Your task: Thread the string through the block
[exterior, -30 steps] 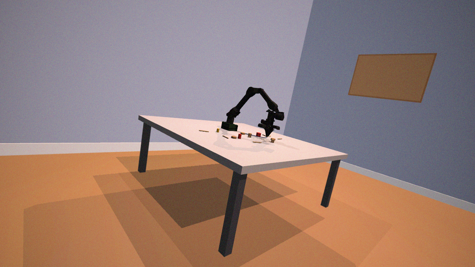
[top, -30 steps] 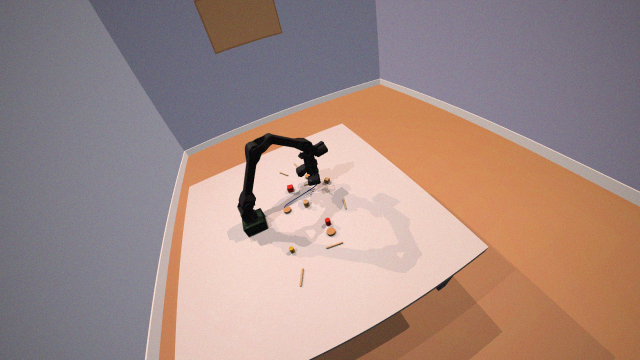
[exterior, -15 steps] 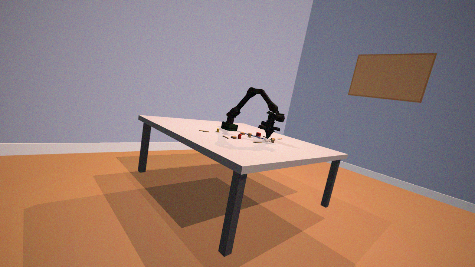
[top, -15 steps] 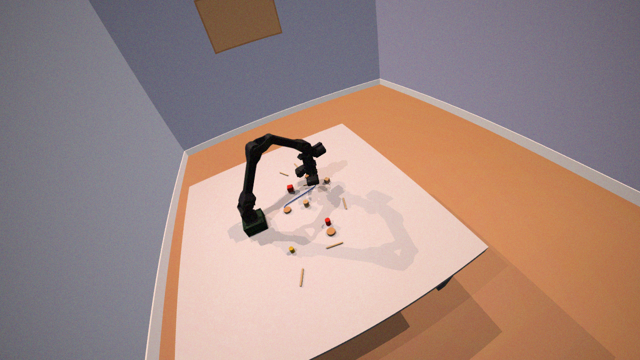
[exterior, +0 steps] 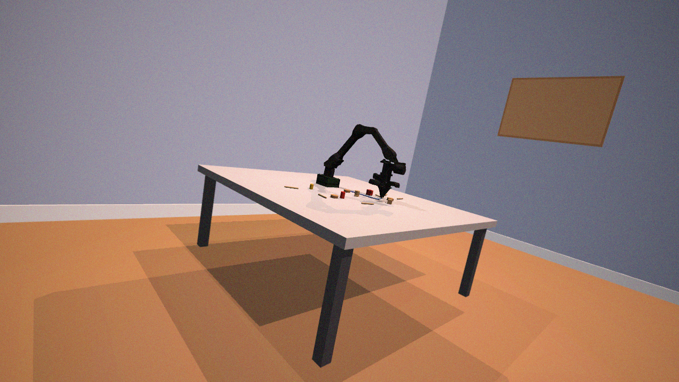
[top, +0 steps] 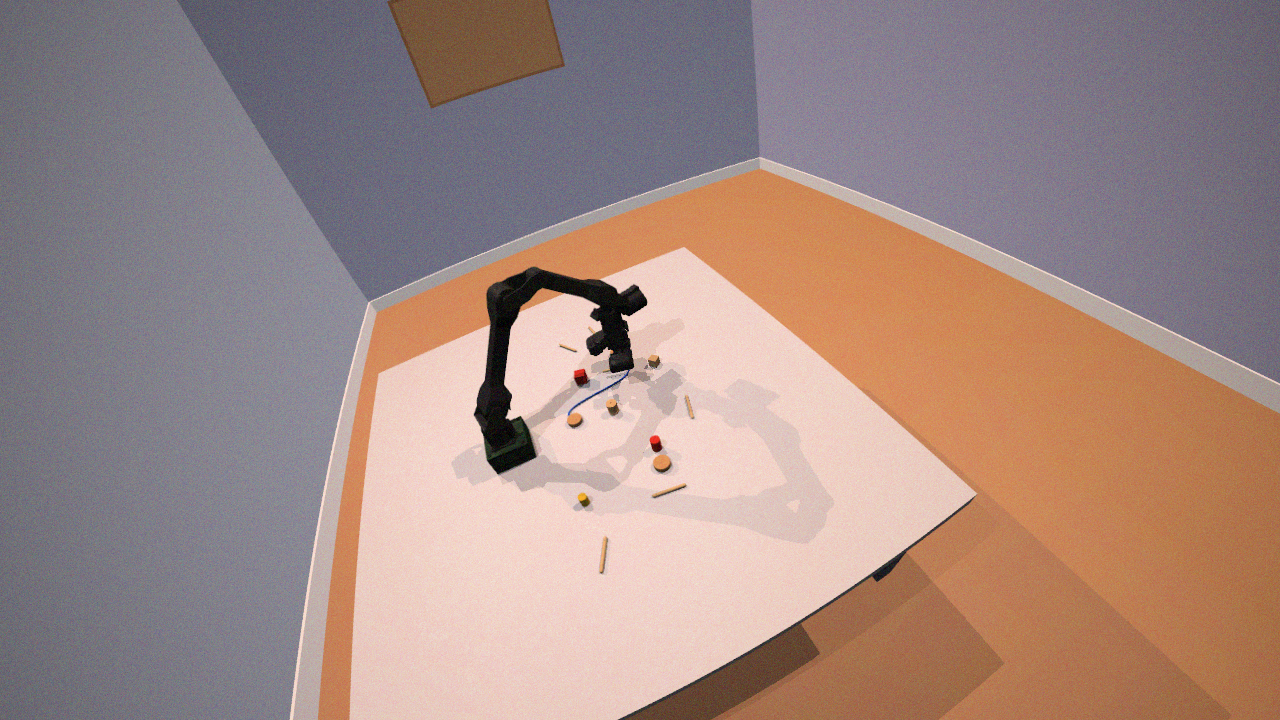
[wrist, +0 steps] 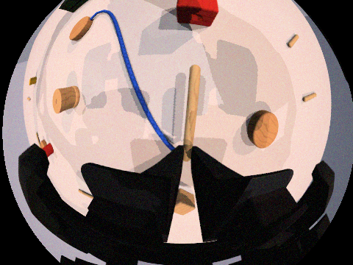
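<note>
My gripper (wrist: 187, 150) (top: 620, 365) (exterior: 383, 193) is shut on the thin wooden stick (wrist: 193, 103), holding it by one end low over the table. The stick points away from the fingers, towards a red block (wrist: 197, 6) (top: 580, 376). A blue string (wrist: 129, 66) (top: 595, 394) runs from the held end in a slack curve to the round wooden button (wrist: 79, 29) (top: 574, 419). Short wooden blocks lie to the left (wrist: 66, 99) (top: 612, 405) and under the fingers. I cannot tell which one has the hole.
On the white table (top: 492, 608) (exterior: 266, 185) lie loose sticks (top: 668, 489) (top: 603, 554) (top: 689, 406), a red cylinder (top: 655, 442), a loose wooden disc (top: 661, 462) and a small yellow piece (top: 583, 499). The arm's base (top: 508, 447) stands at the left.
</note>
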